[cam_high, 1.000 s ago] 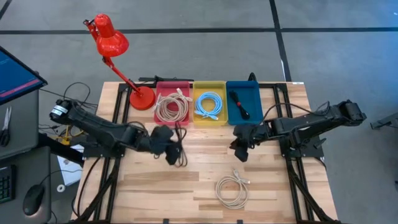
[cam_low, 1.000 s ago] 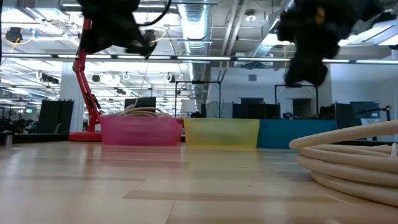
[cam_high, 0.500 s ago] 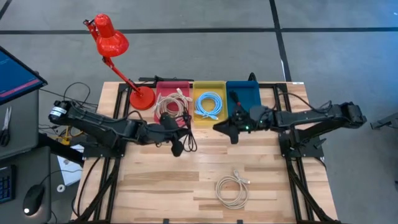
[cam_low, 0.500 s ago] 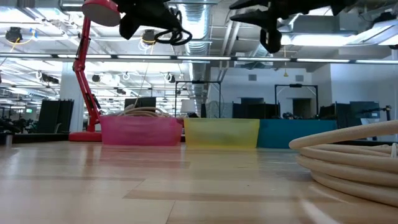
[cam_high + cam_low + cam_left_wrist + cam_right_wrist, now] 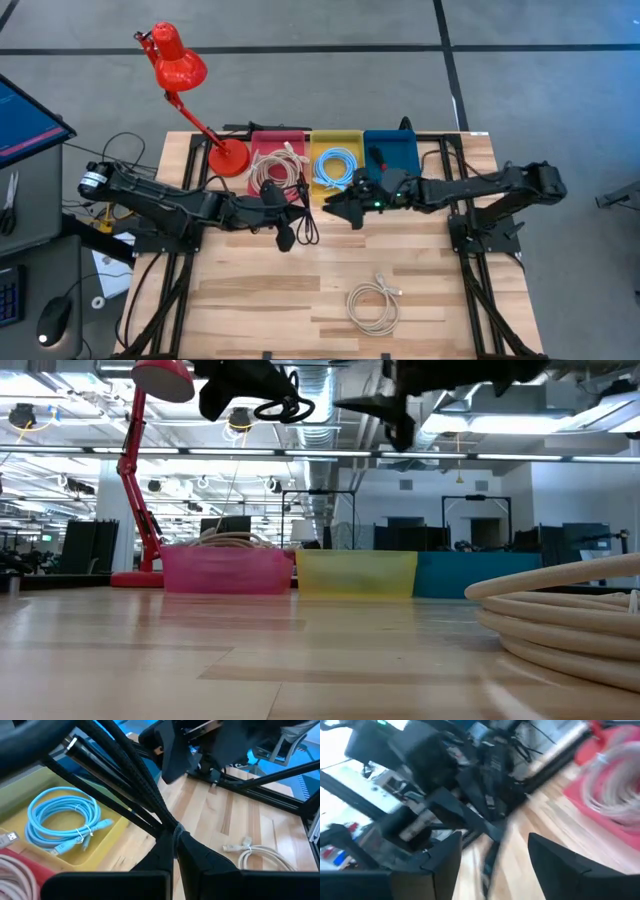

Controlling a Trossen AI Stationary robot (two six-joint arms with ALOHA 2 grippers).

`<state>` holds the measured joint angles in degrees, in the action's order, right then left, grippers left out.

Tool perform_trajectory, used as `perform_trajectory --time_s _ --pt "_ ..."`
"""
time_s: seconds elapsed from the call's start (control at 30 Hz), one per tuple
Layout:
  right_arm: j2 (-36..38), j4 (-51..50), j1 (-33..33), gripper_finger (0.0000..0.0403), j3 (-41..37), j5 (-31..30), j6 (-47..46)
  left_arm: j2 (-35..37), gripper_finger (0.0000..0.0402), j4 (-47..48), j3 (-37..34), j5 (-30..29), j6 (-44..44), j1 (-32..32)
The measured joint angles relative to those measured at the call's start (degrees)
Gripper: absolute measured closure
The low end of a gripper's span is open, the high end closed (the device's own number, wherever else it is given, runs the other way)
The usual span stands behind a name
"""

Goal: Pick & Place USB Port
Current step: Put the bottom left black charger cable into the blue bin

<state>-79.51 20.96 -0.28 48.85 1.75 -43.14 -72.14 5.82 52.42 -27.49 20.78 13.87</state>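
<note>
My left gripper (image 5: 175,840) is shut on a black braided cable (image 5: 297,222), high above the table in front of the red bin (image 5: 278,138). In the low view the cable's loop (image 5: 287,406) shows beside that gripper (image 5: 240,395). My right gripper (image 5: 336,205) stands open just to the right of it at about the same height, its fingers pointing toward the cable and touching nothing. It also shows in the low view (image 5: 385,405) and in its own wrist view (image 5: 492,857). A white coiled cable (image 5: 373,305) lies flat on the table near the front edge. My left gripper pinches several gathered strands of the black cable (image 5: 173,826) between its two fingers. The fingers come roughly level from the table's left. The cable is lifted clear of the table; its strands run on past the fingertips and a loop (image 5: 288,238) hangs slack below.
Three bins stand in a row at the far edge: the red one holds a beige cable (image 5: 276,172), the yellow one (image 5: 337,135) a blue cable (image 5: 62,822), the blue one (image 5: 392,137) a black object. A red desk lamp (image 5: 185,75) stands at the far left.
My left gripper has risen with the black cable and gone toward the far edge and a little right. My right gripper has risen, turned from pointing down to level, gone toward the table's left up to the cable, and opened wider.
</note>
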Motion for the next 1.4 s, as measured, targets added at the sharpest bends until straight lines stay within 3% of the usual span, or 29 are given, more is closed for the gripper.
perform_trajectory --time_s 0.33,0.63,0.77,1.03,1.4 --pt "-10.7 -1.9 -1.1 0.0188 13.4 6.1 3.1 0.0 0.0394 0.7 0.0 0.6 0.3 0.0" --pt "-13.9 -1.9 -2.1 0.0212 14.8 8.6 3.2 -0.1 0.0394 1.3 -0.1 1.2 0.5 0.1" --pt "-14.3 -1.5 -2.5 0.0247 14.8 8.7 3.2 0.0 0.0394 1.0 -0.1 1.2 0.6 0.1" --pt "-14.4 -1.6 -2.9 0.0387 14.8 9.0 6.2 0.0 0.0394 0.8 -0.1 1.1 0.6 0.1" --pt "-14.4 -1.7 -3.3 0.0397 14.7 8.9 8.0 0.0 0.0390 0.8 -0.1 1.1 0.6 0.1"
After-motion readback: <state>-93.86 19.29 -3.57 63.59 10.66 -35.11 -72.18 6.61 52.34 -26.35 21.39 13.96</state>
